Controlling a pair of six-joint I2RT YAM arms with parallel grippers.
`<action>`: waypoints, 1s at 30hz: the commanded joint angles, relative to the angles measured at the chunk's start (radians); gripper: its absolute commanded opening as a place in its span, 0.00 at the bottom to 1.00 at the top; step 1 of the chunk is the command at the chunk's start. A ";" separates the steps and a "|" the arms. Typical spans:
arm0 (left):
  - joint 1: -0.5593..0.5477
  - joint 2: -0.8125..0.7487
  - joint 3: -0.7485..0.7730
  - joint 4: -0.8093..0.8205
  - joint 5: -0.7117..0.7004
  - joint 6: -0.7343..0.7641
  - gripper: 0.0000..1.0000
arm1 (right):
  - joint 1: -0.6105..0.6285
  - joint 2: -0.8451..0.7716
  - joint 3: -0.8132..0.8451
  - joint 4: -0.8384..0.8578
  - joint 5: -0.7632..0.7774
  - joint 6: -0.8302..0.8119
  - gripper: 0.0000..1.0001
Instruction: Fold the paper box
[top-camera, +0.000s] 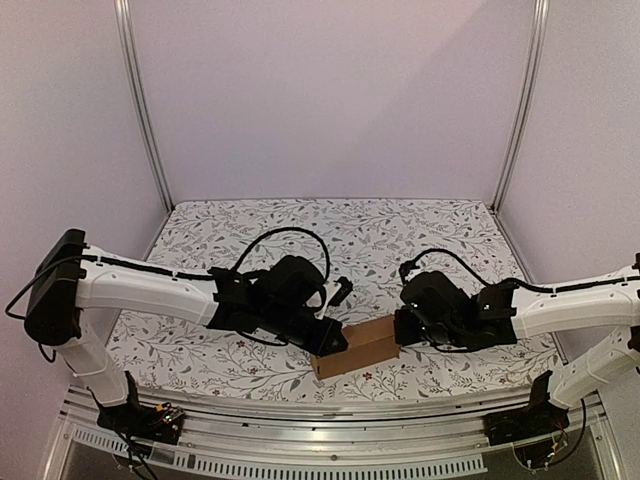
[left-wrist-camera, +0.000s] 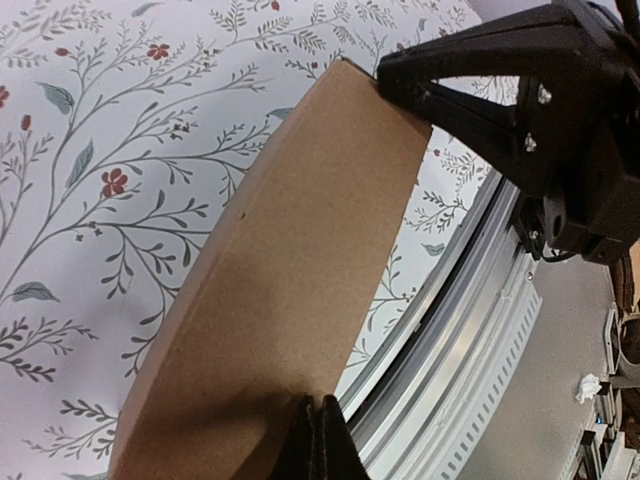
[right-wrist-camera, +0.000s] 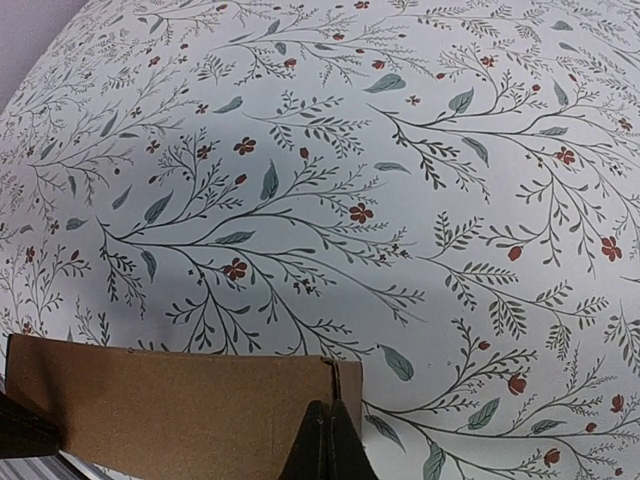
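The paper box (top-camera: 358, 347), a plain brown narrow carton, lies across the floral table near its front edge, between my two arms. My left gripper (top-camera: 330, 343) is shut, its joined tips (left-wrist-camera: 322, 405) resting against the box's (left-wrist-camera: 290, 280) left end with no cardboard between them. At the other end my right gripper (top-camera: 400, 330) is also shut. Its tips (right-wrist-camera: 327, 408) sit against the box's (right-wrist-camera: 180, 410) right end, beside a flap seam. The right gripper's black fingers (left-wrist-camera: 440, 95) meet the far corner of the box in the left wrist view.
The aluminium rail (top-camera: 300, 410) of the table's front edge runs just in front of the box and shows close beside it (left-wrist-camera: 470, 330) in the left wrist view. The floral tablecloth (top-camera: 350, 240) stretches back to pale walls and two upright posts (top-camera: 145, 110).
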 joint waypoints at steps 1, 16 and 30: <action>0.006 0.035 -0.059 -0.077 -0.011 -0.010 0.00 | 0.006 0.014 -0.004 -0.120 -0.075 0.000 0.00; 0.005 0.019 -0.073 -0.074 -0.024 -0.013 0.00 | 0.006 -0.051 0.102 -0.174 0.017 -0.072 0.00; 0.006 0.017 -0.056 -0.086 -0.031 -0.001 0.00 | 0.011 -0.063 -0.040 -0.122 -0.029 0.057 0.00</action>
